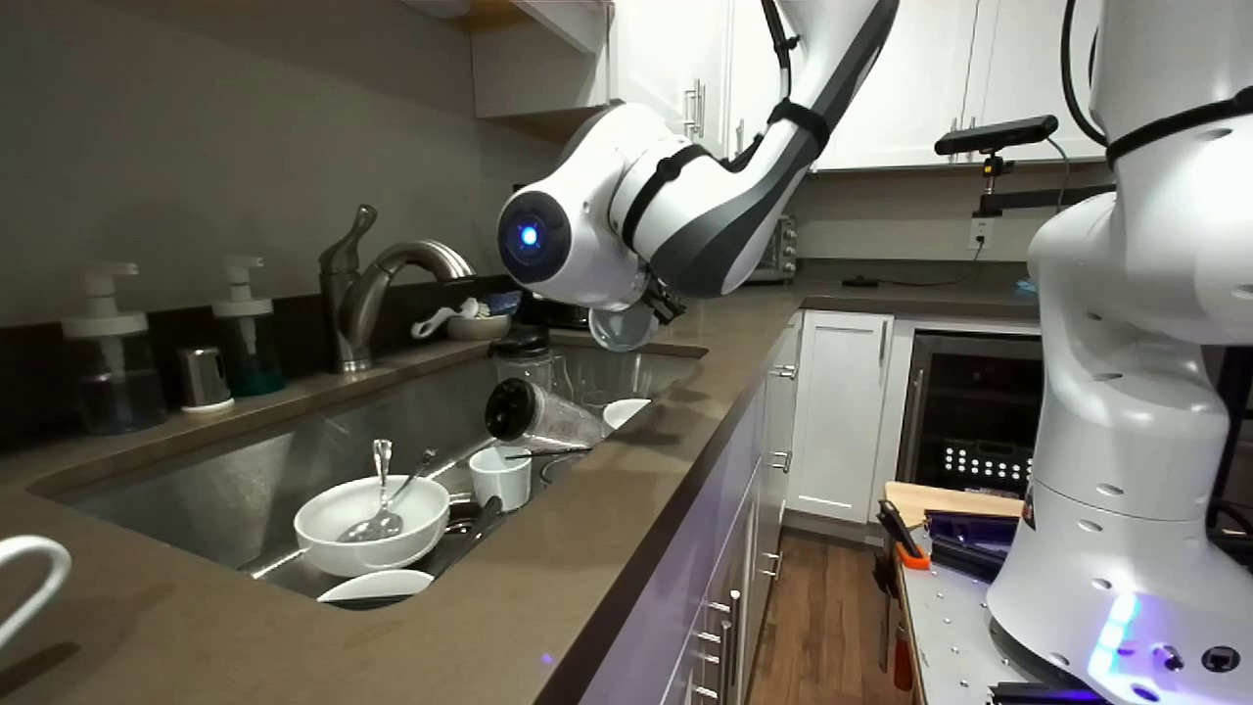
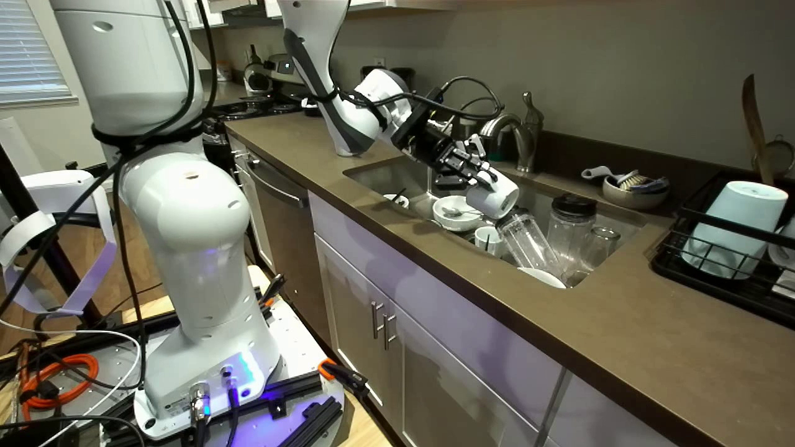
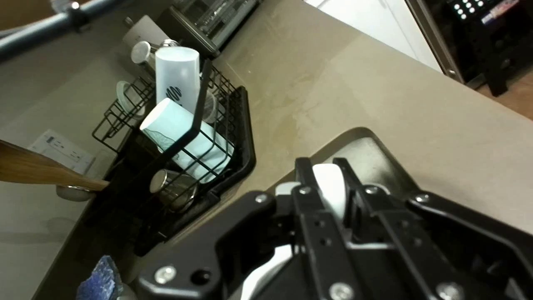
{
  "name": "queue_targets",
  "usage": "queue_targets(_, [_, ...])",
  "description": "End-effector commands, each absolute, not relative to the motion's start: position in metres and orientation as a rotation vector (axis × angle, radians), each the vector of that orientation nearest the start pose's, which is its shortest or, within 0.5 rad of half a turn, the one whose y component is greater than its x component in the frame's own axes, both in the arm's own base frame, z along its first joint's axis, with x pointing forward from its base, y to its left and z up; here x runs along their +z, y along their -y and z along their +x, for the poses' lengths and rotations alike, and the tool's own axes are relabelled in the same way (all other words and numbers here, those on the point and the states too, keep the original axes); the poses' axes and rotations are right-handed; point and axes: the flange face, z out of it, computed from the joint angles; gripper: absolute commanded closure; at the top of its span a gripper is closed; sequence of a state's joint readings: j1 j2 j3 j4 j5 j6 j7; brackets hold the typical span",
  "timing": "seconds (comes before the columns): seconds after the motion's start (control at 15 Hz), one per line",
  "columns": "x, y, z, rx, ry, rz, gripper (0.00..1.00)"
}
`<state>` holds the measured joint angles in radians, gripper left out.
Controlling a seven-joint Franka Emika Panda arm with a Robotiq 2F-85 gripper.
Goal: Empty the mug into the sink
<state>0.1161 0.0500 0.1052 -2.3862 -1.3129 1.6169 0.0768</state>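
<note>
As the nearly closed claw (image 2: 483, 175) pinches the white mug (image 2: 495, 197), right of centre in an exterior view, tilt slowly. Pour only above the sink (image 2: 385, 176).

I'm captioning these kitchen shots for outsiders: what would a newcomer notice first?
Probably the big white-and-grey robot arm arched over the rectangular grey steel sink, its black metal gripper holding a tilted white mug above it. Next, perhaps, the tall pale-mint tumbler leaning in a black wire dish rack on the brown counter.
</note>
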Motion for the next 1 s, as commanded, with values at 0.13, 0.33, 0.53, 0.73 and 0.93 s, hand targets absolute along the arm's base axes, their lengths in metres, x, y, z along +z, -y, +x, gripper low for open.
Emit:
queue_targets(0.13, [0.346,0.040,0.469,-0.524,-0.730,1.829,0.96])
queue_targets(0.33, [0.357,0.071,0.471,-0.513,-0.689,1.926,0.96])
queue_targets(0.53, [0.370,0.094,0.472,-0.474,-0.662,2.066,0.96])
queue_targets(0.73, [0.378,0.111,0.472,-0.439,-0.636,2.169,0.96])
queue_targets(0.93, [0.384,0.126,0.472,-0.397,-0.614,2.258,0.96])
